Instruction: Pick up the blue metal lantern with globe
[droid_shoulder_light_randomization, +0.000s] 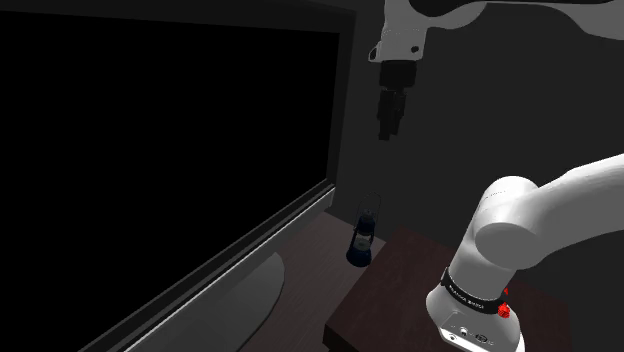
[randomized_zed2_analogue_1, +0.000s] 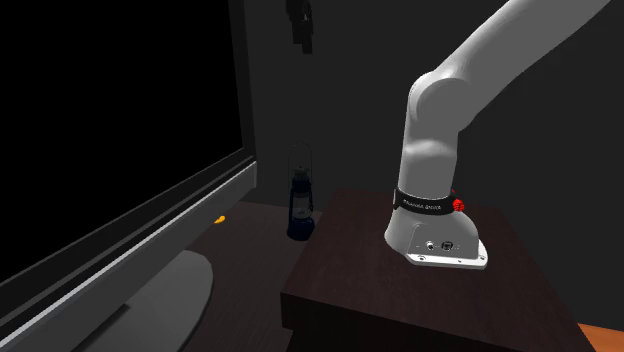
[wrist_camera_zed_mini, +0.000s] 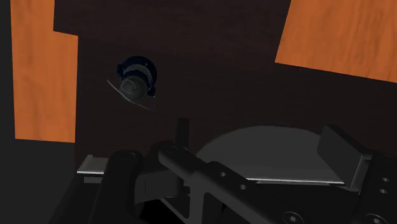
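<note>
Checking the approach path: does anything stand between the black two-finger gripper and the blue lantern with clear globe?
Nothing. In the shoulder view the gripper hangs high above the lantern, bare air between them.

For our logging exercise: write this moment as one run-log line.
phase: approach | gripper: high above lantern, off-centre | lantern: upright beside stand, not held | next: likely descend

text: none legible | carrier: black band (randomized_zed2_analogue_1: 430, 203) around the base of the white arm (randomized_zed2_analogue_1: 440, 130); faint pale lettering on it; too small to read | shoulder view: same band; lettering equally unreadable
</note>
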